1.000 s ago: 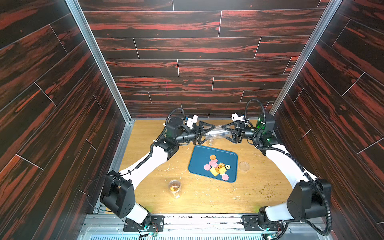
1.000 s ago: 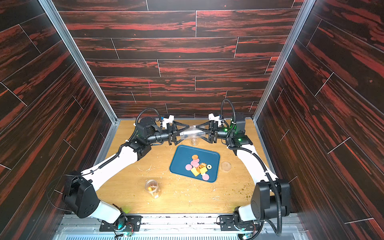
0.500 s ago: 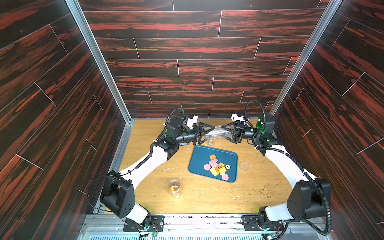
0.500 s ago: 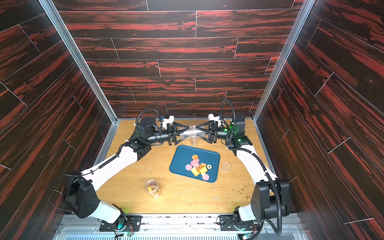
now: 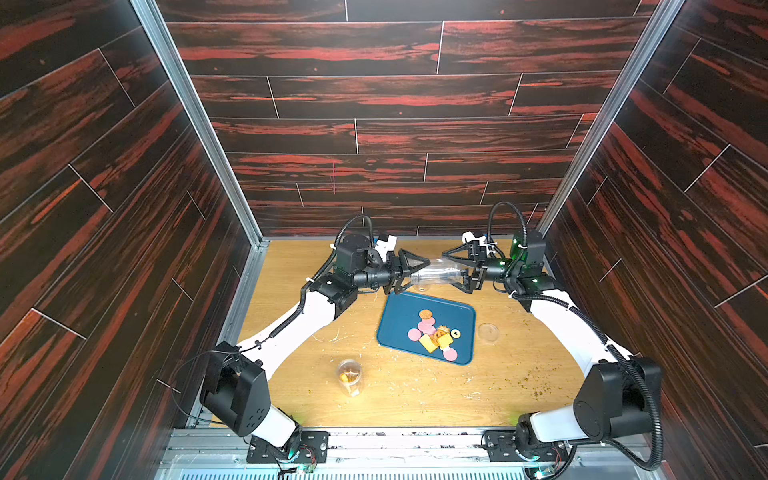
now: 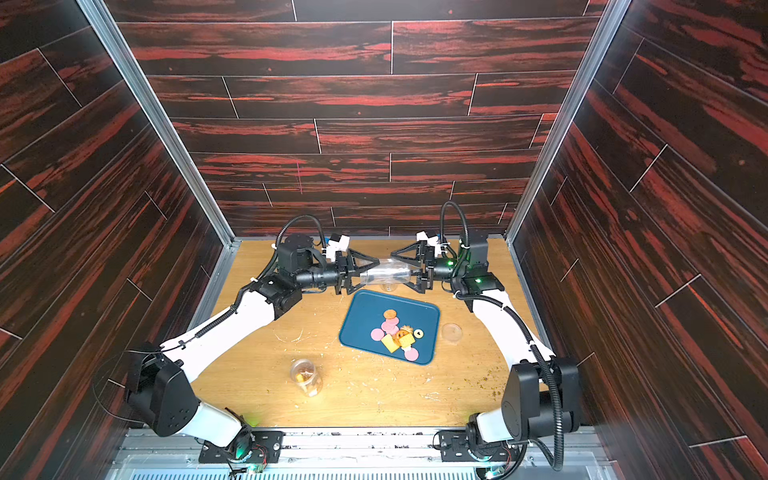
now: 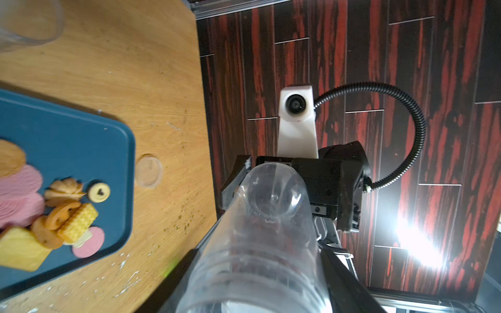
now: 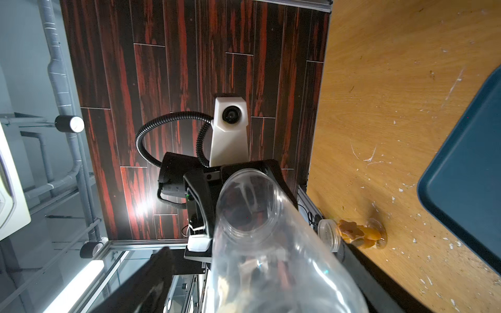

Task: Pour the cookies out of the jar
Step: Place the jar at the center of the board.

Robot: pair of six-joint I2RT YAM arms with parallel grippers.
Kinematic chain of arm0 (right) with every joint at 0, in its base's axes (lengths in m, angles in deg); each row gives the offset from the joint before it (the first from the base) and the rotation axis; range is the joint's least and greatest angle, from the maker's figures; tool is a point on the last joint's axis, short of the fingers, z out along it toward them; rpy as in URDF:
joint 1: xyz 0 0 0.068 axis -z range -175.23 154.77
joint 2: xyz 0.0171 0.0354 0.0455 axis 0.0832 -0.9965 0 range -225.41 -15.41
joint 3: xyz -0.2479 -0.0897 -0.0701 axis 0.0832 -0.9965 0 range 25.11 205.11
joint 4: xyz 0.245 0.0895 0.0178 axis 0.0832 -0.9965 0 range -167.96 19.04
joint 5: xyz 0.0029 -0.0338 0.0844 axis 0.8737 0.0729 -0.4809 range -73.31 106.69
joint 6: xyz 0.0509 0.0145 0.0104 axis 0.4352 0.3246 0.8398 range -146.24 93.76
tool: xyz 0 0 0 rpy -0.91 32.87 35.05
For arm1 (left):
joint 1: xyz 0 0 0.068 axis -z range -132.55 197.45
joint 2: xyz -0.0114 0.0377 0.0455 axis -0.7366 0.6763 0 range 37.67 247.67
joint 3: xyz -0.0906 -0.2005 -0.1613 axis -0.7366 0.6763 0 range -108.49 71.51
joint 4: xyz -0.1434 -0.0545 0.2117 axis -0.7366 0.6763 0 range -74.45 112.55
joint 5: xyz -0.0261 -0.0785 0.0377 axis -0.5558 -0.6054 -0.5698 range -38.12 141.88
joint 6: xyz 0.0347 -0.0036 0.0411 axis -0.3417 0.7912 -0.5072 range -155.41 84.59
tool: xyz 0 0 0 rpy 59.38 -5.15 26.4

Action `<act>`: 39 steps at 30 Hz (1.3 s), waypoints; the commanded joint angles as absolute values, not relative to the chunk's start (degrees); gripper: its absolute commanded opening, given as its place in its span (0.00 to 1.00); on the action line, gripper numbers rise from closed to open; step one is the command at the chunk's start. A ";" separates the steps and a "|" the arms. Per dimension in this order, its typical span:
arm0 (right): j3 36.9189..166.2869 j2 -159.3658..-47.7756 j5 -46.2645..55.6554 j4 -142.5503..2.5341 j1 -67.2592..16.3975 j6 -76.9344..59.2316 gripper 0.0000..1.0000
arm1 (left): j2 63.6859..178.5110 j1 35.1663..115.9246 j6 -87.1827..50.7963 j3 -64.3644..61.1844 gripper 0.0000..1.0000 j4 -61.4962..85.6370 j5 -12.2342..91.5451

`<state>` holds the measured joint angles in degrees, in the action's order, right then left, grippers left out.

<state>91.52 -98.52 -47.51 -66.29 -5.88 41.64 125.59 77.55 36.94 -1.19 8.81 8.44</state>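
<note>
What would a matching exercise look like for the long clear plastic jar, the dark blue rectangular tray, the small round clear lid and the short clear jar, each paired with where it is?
Things:
1. long clear plastic jar
2. dark blue rectangular tray
3. small round clear lid
4. short clear jar

Places:
A. lying flat on the table, beside the tray
B. standing upright on the table
C. lifted off the table, lying sideways
D. under the cookies

Pairs: 1-C, 2-D, 3-A, 4-B

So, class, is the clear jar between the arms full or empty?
Empty: the clear jar shows no contents in either wrist view; the cookies lie on the blue tray.
</note>
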 commanded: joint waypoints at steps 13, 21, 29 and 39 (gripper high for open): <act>101.96 -98.73 -38.90 -99.12 -3.40 19.02 0.98 | 113.86 64.85 18.28 -0.86 0.65 38.58 13.00; 105.33 -99.33 -37.09 -104.08 -3.38 16.47 0.98 | 119.31 60.65 2.34 -9.98 0.64 64.37 27.26; 108.87 -99.78 -35.00 -113.08 -3.38 10.47 0.98 | 132.44 60.52 -8.94 -19.83 0.65 74.58 40.34; 107.93 -99.87 -33.67 -115.55 -3.40 8.15 0.98 | 153.60 60.46 -16.07 -39.76 0.65 85.27 49.41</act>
